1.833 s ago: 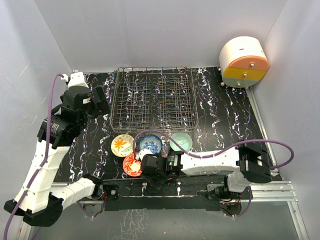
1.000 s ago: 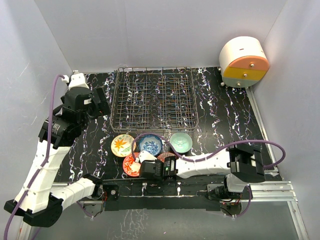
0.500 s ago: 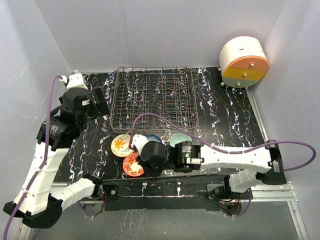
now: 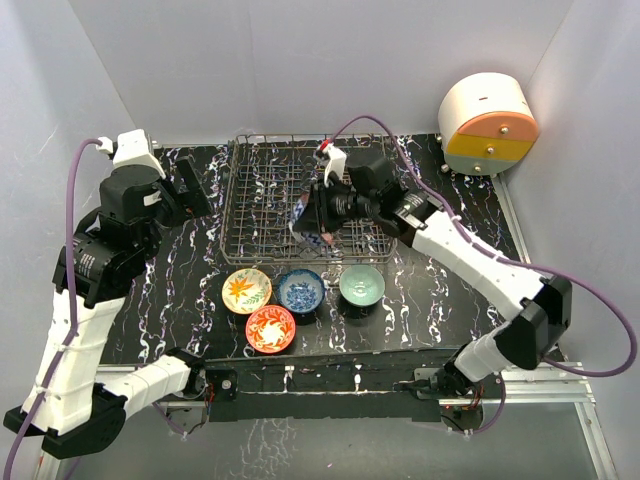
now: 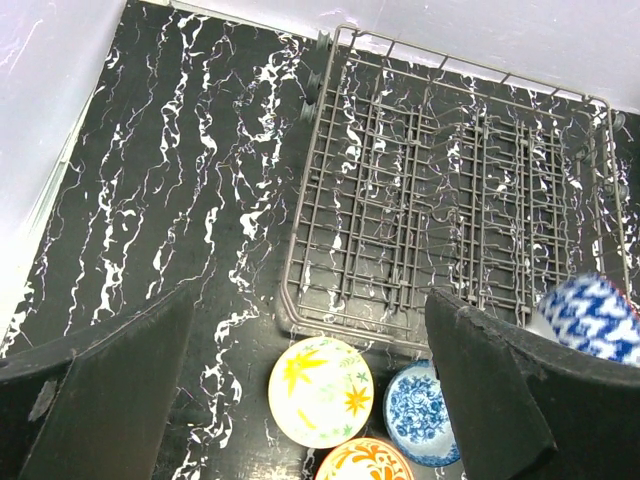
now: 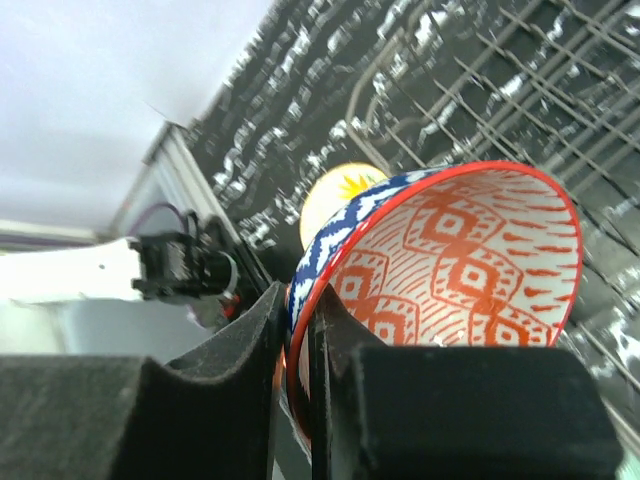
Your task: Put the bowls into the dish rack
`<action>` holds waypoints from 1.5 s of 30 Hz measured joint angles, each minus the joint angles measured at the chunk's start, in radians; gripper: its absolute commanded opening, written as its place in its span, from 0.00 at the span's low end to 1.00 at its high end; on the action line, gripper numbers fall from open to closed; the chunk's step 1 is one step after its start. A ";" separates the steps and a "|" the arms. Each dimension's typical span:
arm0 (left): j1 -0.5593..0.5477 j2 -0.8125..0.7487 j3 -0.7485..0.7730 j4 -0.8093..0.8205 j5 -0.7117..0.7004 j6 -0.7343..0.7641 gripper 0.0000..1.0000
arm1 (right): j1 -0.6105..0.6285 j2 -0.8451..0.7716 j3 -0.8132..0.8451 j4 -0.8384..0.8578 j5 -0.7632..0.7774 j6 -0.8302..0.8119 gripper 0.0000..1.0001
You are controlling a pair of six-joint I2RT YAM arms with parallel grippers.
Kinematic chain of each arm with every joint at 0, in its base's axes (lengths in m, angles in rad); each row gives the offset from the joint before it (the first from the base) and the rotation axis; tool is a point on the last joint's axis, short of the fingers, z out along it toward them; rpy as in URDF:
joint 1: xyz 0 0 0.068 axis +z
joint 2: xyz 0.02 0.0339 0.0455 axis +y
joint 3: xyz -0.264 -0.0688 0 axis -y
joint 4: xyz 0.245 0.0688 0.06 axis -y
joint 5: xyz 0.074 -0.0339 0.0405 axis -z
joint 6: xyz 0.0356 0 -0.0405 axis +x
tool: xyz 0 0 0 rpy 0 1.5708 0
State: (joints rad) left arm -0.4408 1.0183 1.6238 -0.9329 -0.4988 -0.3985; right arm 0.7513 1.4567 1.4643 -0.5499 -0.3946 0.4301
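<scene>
Over the near middle of the dish rack, the dark red bowl hangs tilted on edge, its red-patterned inside facing the wrist camera and its blue-and-white outside turned away. The right hand is closed on the bowl's rim, one finger inside the bowl and one outside. Whether the bowl already touches the tines cannot be told from these views.

Change noted: less than two seconds ago this hand was low at the near edge of the tabletop, among the grouped bowls. It has since lifted the dark red bowl and carried it out to the rack. The spot it came from, just right of the orange-red bowl, now lies bare.

Remaining on the tabletop, just in front of the rack, stand the yellow floral bowl, the blue-white bowl and the grey-green bowl, all upright, with the orange-red bowl nearer the arms. No bowl is seated in the rack.

The left hand hovers left of the rack, fingers spread wide and holding nothing.

Assessment: the first of five placements is in hand. The bowl's edge-on attitude suits lowering it between two rows of tines. A misaligned descent could catch the rim on a tine.
</scene>
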 measured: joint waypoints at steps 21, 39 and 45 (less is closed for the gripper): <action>0.000 -0.036 -0.031 0.021 -0.048 0.089 0.97 | -0.367 0.505 -0.115 0.948 -0.417 0.616 0.08; 0.000 -0.015 -0.073 0.098 -0.062 0.154 0.97 | -0.315 0.915 0.341 1.063 -0.349 0.769 0.08; 0.000 0.002 -0.073 0.122 -0.061 0.177 0.97 | -0.194 0.956 0.361 1.112 -0.360 0.836 0.08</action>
State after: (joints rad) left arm -0.4408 1.0203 1.5509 -0.8112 -0.5602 -0.2218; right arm 0.5571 2.4130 1.8252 0.5625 -0.7547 1.2659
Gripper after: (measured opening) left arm 0.970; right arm 0.152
